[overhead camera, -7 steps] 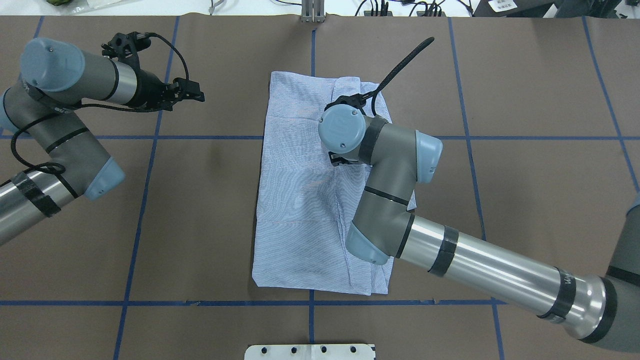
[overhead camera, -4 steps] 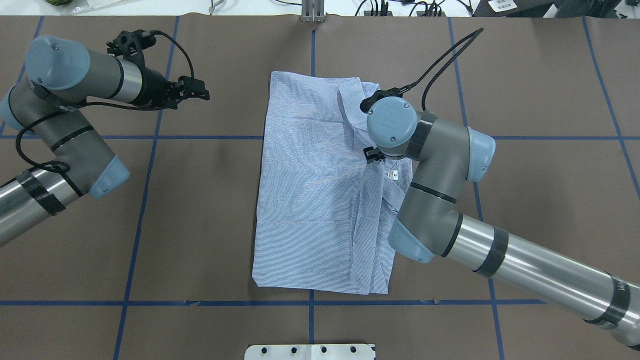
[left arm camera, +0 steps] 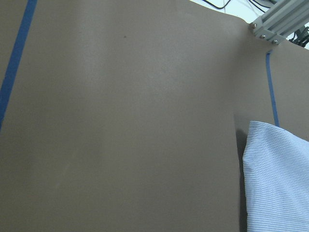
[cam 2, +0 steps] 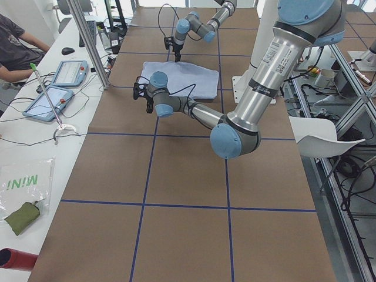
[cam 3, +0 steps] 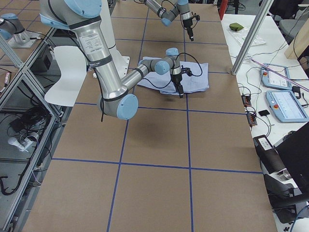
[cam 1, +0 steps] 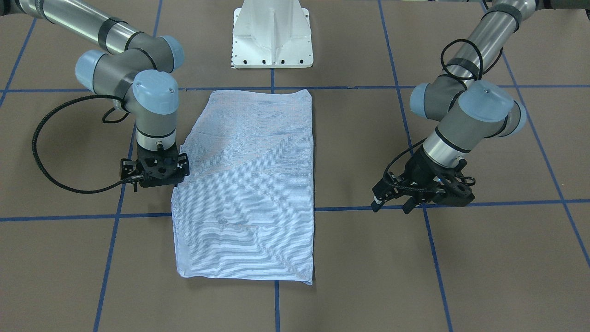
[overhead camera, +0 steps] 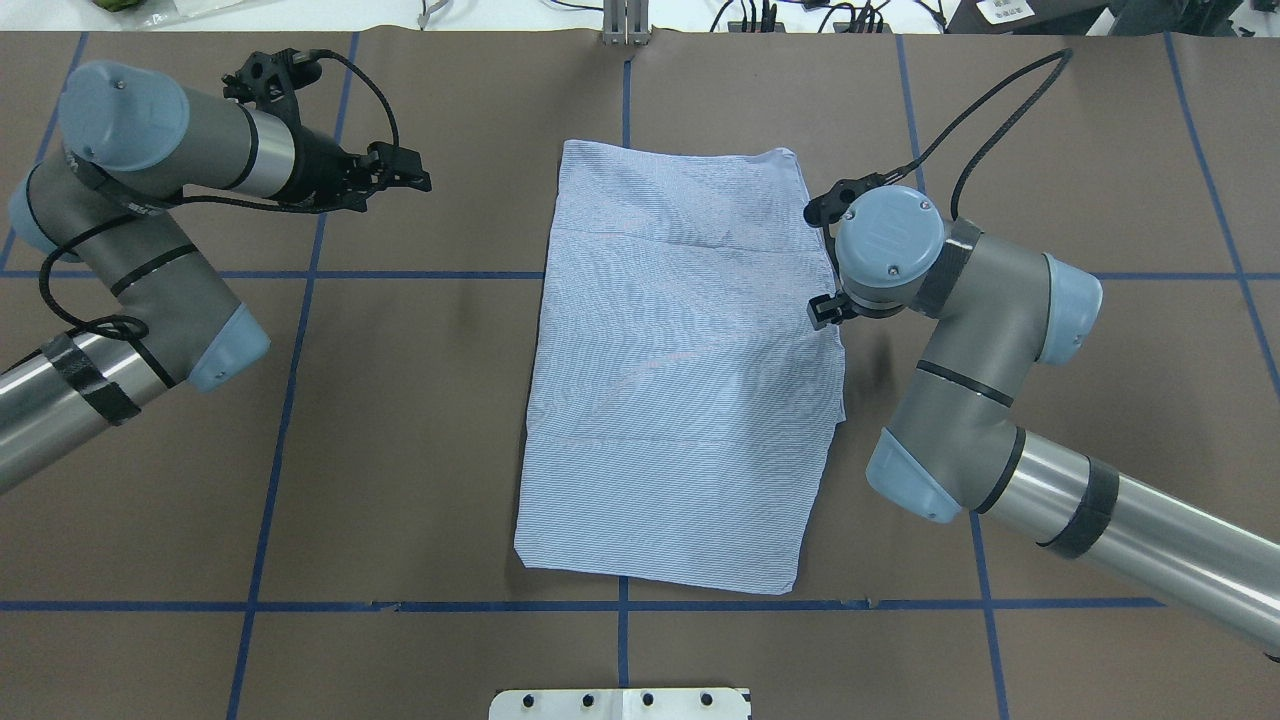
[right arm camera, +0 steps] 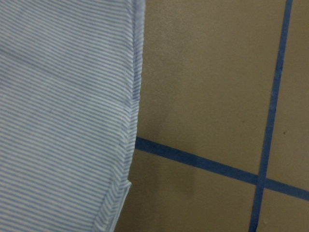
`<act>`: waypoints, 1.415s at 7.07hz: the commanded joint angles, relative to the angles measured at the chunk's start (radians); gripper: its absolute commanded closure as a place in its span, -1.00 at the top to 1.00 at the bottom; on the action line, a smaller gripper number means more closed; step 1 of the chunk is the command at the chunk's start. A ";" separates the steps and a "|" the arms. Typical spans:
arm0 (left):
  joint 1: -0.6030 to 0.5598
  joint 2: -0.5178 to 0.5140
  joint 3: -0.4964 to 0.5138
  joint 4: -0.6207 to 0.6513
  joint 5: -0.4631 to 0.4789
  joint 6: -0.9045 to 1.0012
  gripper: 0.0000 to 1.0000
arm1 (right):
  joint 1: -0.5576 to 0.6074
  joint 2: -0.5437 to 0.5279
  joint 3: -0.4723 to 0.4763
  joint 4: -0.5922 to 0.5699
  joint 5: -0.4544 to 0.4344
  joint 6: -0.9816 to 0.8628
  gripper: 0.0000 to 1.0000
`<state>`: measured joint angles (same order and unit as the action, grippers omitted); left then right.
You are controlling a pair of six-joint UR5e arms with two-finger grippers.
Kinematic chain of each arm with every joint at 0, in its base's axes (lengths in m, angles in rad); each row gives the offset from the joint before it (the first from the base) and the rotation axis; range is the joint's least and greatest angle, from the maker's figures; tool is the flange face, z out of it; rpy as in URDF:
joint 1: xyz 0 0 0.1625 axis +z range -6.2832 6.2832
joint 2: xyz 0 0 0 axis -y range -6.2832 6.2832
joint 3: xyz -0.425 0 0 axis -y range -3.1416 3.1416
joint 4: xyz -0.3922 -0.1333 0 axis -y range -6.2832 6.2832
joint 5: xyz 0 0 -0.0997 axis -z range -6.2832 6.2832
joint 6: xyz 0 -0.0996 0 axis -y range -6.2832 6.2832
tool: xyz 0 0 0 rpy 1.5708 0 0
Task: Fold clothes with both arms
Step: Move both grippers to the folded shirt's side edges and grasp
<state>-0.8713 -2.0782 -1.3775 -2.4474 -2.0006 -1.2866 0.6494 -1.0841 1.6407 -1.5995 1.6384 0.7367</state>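
Observation:
The light blue striped shirt (overhead camera: 680,370) lies flat as a folded rectangle in the table's middle (cam 1: 249,184). Its collar, label, pocket and buttons are hidden. My right gripper (overhead camera: 825,305) hangs fingers-down just above the shirt's right edge (cam 1: 156,183), open and holding nothing. The right wrist view shows that flat edge (right arm camera: 130,121) on the brown table. My left gripper (overhead camera: 415,178) is open and empty above bare table, well left of the shirt (cam 1: 392,206). The left wrist view shows mostly bare table and a shirt corner (left arm camera: 275,179).
Blue tape lines (overhead camera: 290,400) grid the brown table. The white pedestal base (cam 1: 272,41) stands at the robot's side. A metal post (overhead camera: 625,25) stands at the far edge. A person and tablets (cam 2: 59,82) are beyond it.
My right gripper moved right from over the shirt's middle to its right edge, drawing the folded layer along with open fingers. The shirt now lies smooth and wider. The left gripper drifted slightly right.

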 commanded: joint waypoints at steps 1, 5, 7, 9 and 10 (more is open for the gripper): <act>0.000 -0.002 -0.002 0.002 -0.001 -0.003 1.00 | 0.015 0.001 0.034 0.007 0.037 -0.005 1.00; 0.003 0.001 -0.012 0.007 -0.012 -0.005 1.00 | 0.039 0.024 0.134 0.033 0.165 0.042 1.00; 0.069 0.076 -0.212 0.084 -0.076 -0.111 1.00 | 0.039 -0.026 0.264 0.027 0.300 0.177 1.00; 0.209 0.101 -0.438 0.308 -0.060 -0.254 1.00 | 0.030 -0.098 0.393 0.027 0.345 0.303 1.00; 0.283 0.124 -0.471 0.309 -0.025 -0.329 1.00 | -0.006 -0.105 0.433 0.027 0.347 0.372 1.00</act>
<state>-0.6733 -1.9774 -1.7771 -2.1809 -2.0536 -1.5252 0.6736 -1.1691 2.0149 -1.5722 1.9748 1.0232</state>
